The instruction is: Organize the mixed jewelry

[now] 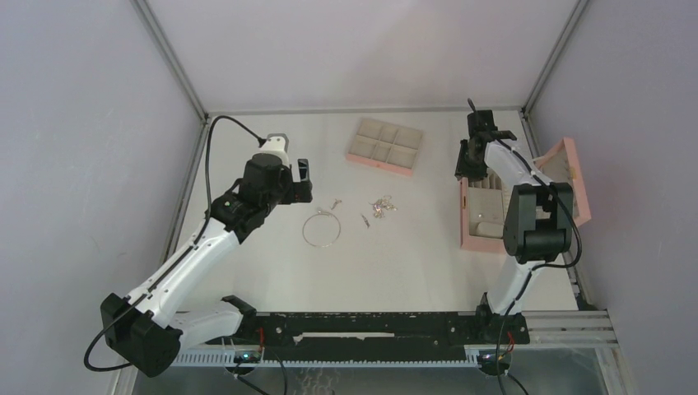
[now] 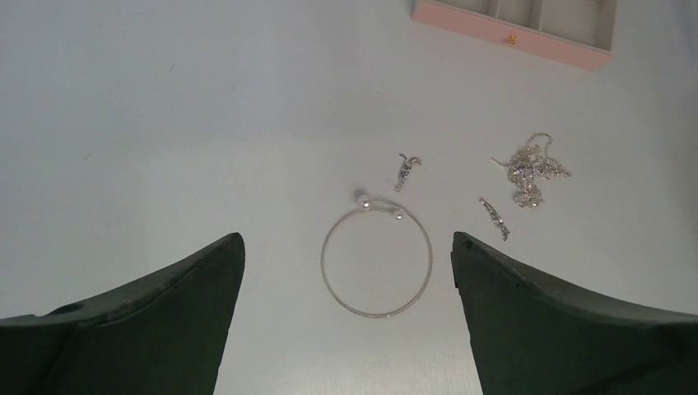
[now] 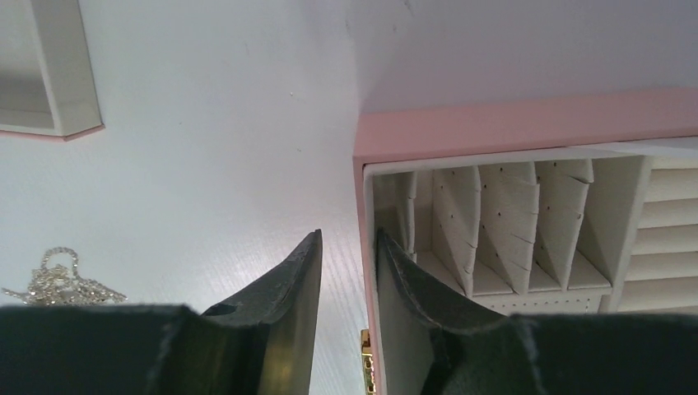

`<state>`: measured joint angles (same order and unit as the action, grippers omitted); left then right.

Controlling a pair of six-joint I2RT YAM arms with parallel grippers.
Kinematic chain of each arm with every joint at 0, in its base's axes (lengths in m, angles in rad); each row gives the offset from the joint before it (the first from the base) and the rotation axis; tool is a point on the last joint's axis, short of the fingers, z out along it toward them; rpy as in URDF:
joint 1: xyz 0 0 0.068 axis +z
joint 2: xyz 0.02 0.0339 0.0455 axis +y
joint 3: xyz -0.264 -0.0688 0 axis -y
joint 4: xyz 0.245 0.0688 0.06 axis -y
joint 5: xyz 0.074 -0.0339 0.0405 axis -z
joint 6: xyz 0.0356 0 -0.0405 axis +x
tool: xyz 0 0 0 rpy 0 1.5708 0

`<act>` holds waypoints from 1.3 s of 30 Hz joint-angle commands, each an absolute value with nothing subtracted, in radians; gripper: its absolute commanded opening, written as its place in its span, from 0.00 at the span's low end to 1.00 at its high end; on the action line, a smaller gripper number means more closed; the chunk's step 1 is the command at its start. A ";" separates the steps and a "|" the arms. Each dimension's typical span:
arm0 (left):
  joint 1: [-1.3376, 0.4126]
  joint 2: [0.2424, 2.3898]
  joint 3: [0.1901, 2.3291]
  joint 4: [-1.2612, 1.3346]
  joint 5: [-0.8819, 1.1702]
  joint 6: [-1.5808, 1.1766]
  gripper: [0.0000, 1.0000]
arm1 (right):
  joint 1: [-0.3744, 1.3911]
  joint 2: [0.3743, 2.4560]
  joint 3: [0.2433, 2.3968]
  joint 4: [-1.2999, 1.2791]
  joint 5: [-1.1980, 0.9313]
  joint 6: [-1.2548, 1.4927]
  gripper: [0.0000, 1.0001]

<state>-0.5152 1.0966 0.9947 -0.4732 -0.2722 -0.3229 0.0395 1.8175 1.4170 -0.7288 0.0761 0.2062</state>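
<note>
Left gripper (image 2: 347, 240): jaws spread wide and empty, hanging over the hoop (image 2: 429, 259).
Right gripper (image 3: 348, 237): jaws narrowly apart astride the left wall of the box (image 3: 510, 123); I cannot tell whether they pinch it.
Hoop: flat on the table at mid-table, its ball ends at its 12 o'clock.
Small pieces: one drop (image 2: 406, 171) is at the hoop's 12 o'clock and another (image 2: 495, 219) at 2. The chain cluster (image 2: 529, 171) lies beyond, also at 2.
Tray (image 1: 379, 164): at the hoop's 1 o'clock, well apart.
Box: at the hoop's 3 o'clock, lid up.
Handling, hoop: probably light, springy and slick. The thin wire lies flush, so pinch across it at 3 or 9 o'clock, gently, or it may bend or skid.
Handling, cluster: probably limp and tangle-prone; take its bulk.
</note>
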 commanded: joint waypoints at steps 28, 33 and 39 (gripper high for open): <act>-0.520 1.062 0.970 -0.472 -0.320 -0.309 1.00 | 0.355 1.677 1.216 -0.598 -0.028 -0.456 0.00; -0.520 1.071 0.967 -0.470 -0.312 -0.318 1.00 | 0.364 1.701 1.198 -0.587 0.056 -0.428 0.00; -0.520 1.068 0.981 -0.495 -0.281 -0.307 1.00 | 0.317 1.693 1.200 -0.610 0.020 -0.385 0.15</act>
